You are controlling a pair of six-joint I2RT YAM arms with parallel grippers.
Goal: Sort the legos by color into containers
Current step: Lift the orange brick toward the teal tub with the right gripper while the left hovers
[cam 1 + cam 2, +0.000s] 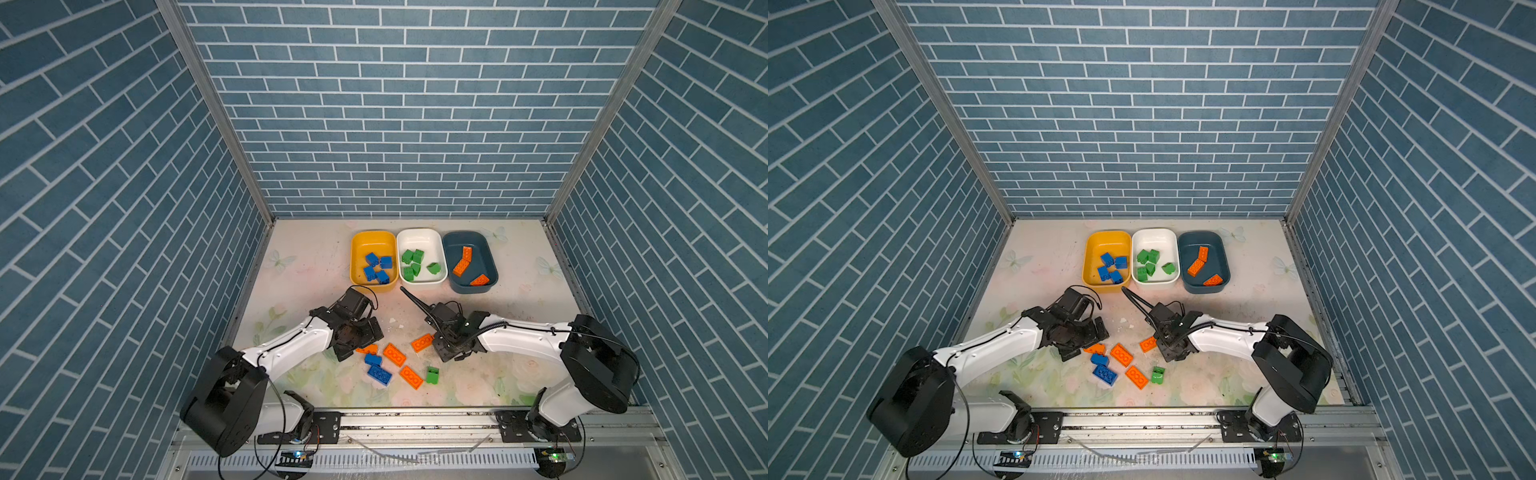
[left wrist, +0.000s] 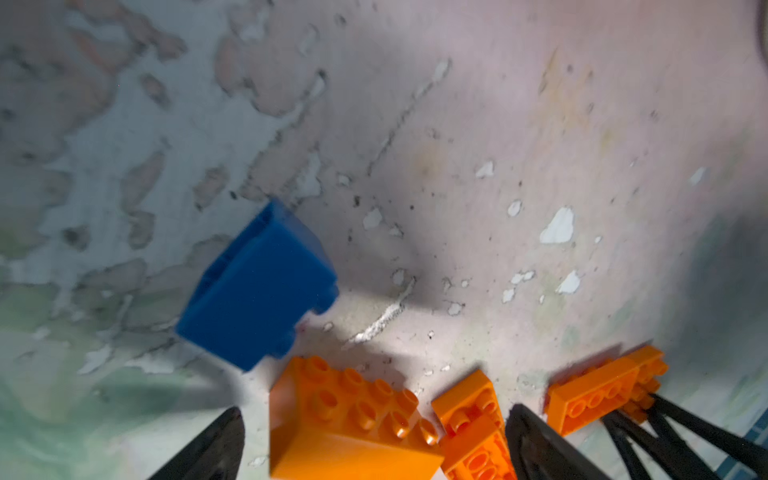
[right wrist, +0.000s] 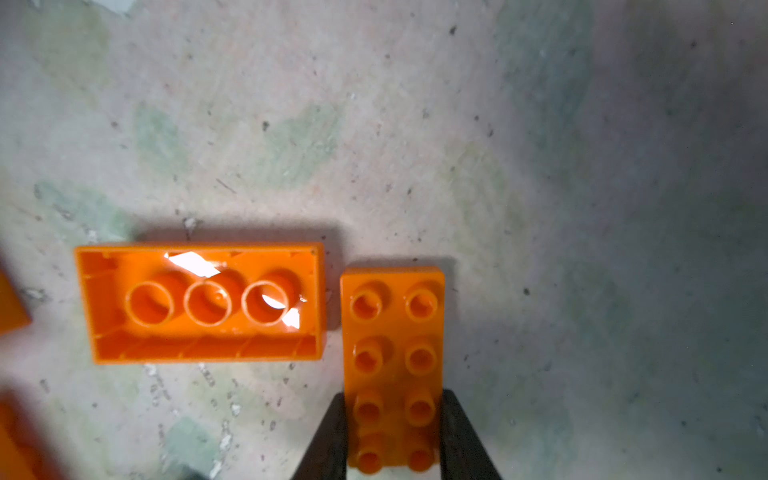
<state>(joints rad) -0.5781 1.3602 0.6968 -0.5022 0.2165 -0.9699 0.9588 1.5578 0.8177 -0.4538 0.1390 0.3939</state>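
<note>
While the left claw (image 2: 374, 409) gapes, the right claw (image 3: 392, 392) (wrist tipped down) pinches an orange lego (image 3: 392, 332)

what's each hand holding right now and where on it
Right hand pinches the studs-up orange brick across its long sides, near one end. Left hand is open, holding nothing.

top pair: high over the near edge, I look steeply down and forward across the table (image 1: 307, 270) to the back wall (image 1: 407, 124); wide, far, nearly identical frames.
left wrist: very near the table, left gripper (image 2: 376, 407) tips at my bottom edge.
right wrist: close, straight down, right gripper (image 3: 392, 392) at bottom centre.
overlap: studded orange brick (image 3: 392, 324) shows in my right wrist view and in both top views, lower middle.
</note>
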